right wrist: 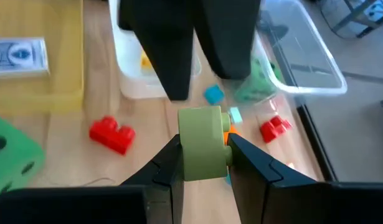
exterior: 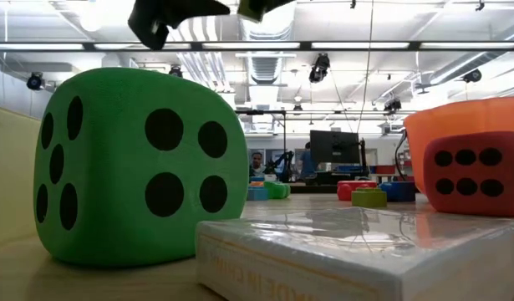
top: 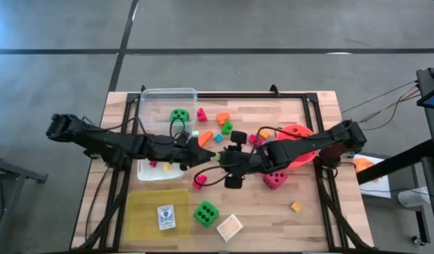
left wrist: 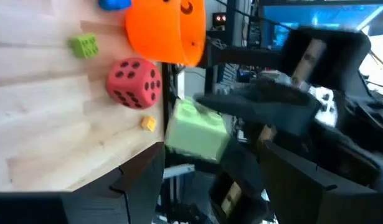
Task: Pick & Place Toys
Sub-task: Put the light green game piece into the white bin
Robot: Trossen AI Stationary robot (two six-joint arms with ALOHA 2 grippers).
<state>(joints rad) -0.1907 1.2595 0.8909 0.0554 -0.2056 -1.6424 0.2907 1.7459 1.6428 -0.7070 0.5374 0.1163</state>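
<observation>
- The wooden table (top: 273,212) carries everything, and both arms reach in over its middle from either side.
- A clear tub (top: 167,99) sits on the left half toward the far edge, with a green die (top: 178,115) inside it.
- A yellow flat tray (top: 142,212) lies at the near left corner with a small card (top: 166,216) on it.
- The orange bucket (top: 299,144) stands on the right side, partly under the right arm.
- A second green die (top: 205,213) rests near the front edge just right of the tray, a pale square block (top: 229,227) beside it.
- A pink die (top: 276,179) sits just beside the bucket, toward the front.
- The right gripper (right wrist: 203,152) hovers above the table's centre, fingers clamped on a pale green block (right wrist: 200,142) held off the wood.
- The left gripper (top: 202,149) faces it close by, its fingers standing apart and empty.
- A red block (right wrist: 112,134) lies on the wood below, near the tub.
- A small orange block (top: 296,207) lies alone toward the front right.
</observation>
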